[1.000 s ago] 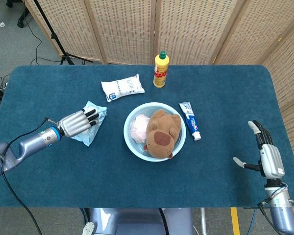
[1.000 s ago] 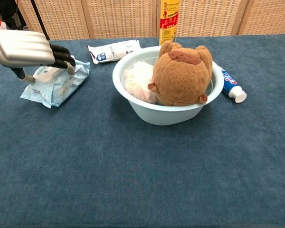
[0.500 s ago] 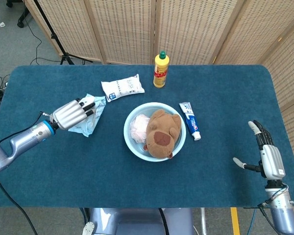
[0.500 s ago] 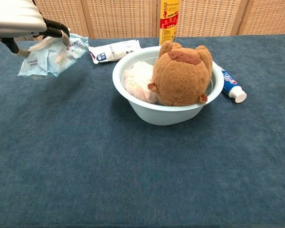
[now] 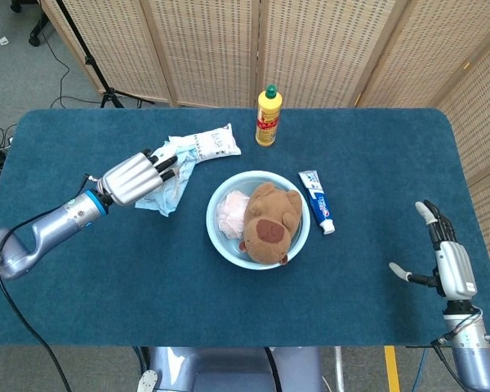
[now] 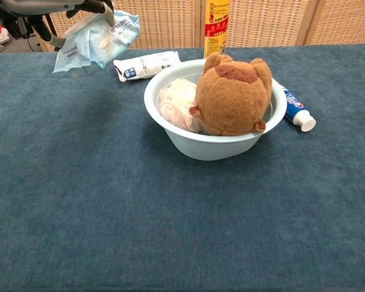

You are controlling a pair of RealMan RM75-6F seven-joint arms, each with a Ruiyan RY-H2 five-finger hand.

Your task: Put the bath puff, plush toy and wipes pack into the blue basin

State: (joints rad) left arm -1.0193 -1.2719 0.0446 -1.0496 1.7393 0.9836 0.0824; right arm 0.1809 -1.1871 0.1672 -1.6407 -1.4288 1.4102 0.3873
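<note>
The light blue basin (image 5: 296, 242) (image 6: 170, 131) sits mid-table with the brown plush toy (image 5: 268, 223) (image 6: 233, 95) and the pale pink bath puff (image 5: 231, 213) (image 6: 177, 104) inside it. My left hand (image 5: 134, 177) (image 6: 58, 5) holds the pale blue wipes pack (image 5: 171, 180) (image 6: 97, 42) lifted off the table, left of the basin. My right hand (image 5: 443, 257) stays open near the table's right front edge, holding nothing.
A white packet (image 5: 205, 144) (image 6: 146, 64) lies behind the basin on the left, partly under the lifted wipes in the head view. A yellow bottle (image 5: 268, 117) (image 6: 216, 27) stands at the back. A toothpaste tube (image 5: 317, 201) (image 6: 295, 107) lies right of the basin.
My left hand has lifted the wipes pack off the table and carried it up and rightward toward the basin. The right hand has not moved.
</note>
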